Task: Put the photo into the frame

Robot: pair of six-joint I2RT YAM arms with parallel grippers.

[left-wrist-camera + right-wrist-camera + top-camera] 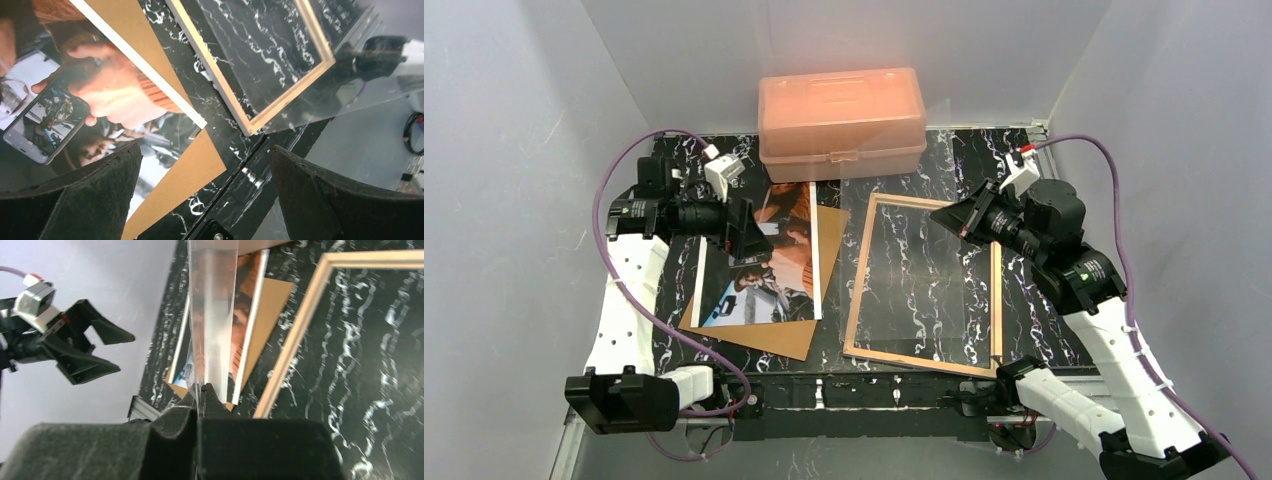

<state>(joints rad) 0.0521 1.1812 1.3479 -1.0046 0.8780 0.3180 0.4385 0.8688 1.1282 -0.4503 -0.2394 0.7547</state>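
Lying face up on a brown backing board (769, 335), the white-bordered paper photo (776, 288) sits left of the thin tan wooden frame (858, 275). My right claw (202, 392) pinches a clear plastic sheet (212, 315), best lowered squarely inside the rails; my left claw (205, 150) hangs spread over the photo.

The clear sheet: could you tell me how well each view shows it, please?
Right wrist: the sheet is edge-on and blurred, pinched in shut jaws. Top view: nearly invisible, a pale sheen over the frame. Left wrist: a hazy film at the right.
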